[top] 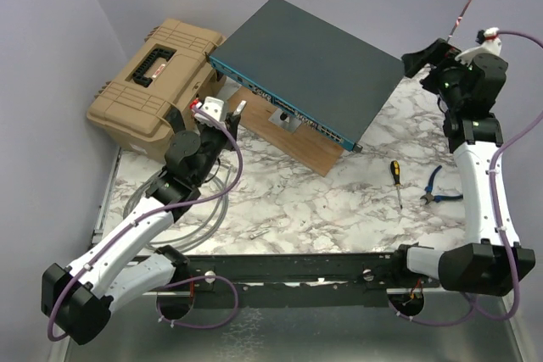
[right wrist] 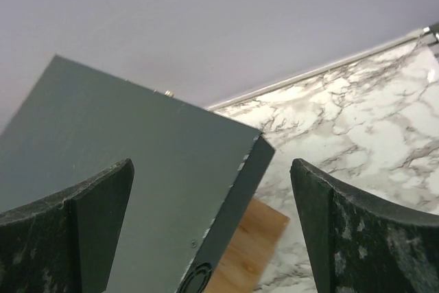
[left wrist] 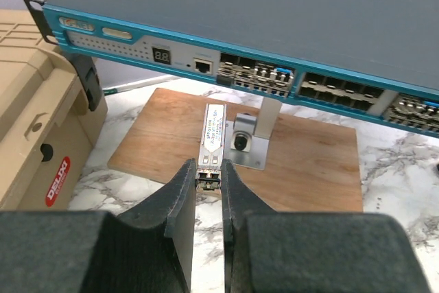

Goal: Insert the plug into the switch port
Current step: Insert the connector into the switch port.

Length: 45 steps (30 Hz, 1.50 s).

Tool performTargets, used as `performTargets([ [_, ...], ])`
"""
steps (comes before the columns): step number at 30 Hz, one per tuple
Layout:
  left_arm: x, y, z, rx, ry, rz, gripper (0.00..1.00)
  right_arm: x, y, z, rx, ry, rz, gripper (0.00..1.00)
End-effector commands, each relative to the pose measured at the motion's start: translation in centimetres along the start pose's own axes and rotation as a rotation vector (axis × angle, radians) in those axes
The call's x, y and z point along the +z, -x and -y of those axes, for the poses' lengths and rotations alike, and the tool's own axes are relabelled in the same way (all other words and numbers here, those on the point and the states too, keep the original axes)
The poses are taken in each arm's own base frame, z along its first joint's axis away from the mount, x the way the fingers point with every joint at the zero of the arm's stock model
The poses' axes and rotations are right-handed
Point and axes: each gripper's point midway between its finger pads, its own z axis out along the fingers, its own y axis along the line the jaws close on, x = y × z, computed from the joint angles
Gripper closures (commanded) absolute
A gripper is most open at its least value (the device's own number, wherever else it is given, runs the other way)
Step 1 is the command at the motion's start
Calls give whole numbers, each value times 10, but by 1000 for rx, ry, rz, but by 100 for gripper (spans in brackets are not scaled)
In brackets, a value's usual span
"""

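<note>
The switch [top: 314, 61] is a flat dark grey-teal box raised on a wooden board, its blue port face [left wrist: 260, 73] turned toward the left arm. My left gripper [left wrist: 208, 173] is shut on the plug [left wrist: 211, 138], a small silver transceiver module pointing at the row of sockets, a short way in front of and below them. In the top view the left gripper [top: 231, 116] sits just before the blue face. My right gripper [right wrist: 212, 190] is open and empty above the switch's far right corner [right wrist: 257, 145]; it also shows in the top view [top: 424, 61].
A tan toolbox [top: 157, 78] stands left of the switch. A wooden board [left wrist: 302, 162] with a metal bracket [left wrist: 247, 142] lies under the switch. A screwdriver [top: 395, 182] and blue-handled pliers [top: 437, 188] lie on the marble at right. Grey cable coils [top: 191, 209] lie near the left arm.
</note>
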Motion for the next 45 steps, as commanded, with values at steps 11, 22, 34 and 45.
performTargets([
  [11, 16, 19, -10, 12, -35, -30, 100, 19, -42, 6, 566, 335, -89, 6],
  [22, 18, 18, 2, 110, -137, -55, 100, 28, -75, 3, 689, 476, -187, 11],
  [34, 26, 22, 1, 167, -140, -57, 100, 37, -90, 2, 788, 564, -256, 21],
  [45, 35, 22, 4, 181, -157, -74, 100, 37, -88, -2, 789, 594, -278, 32],
])
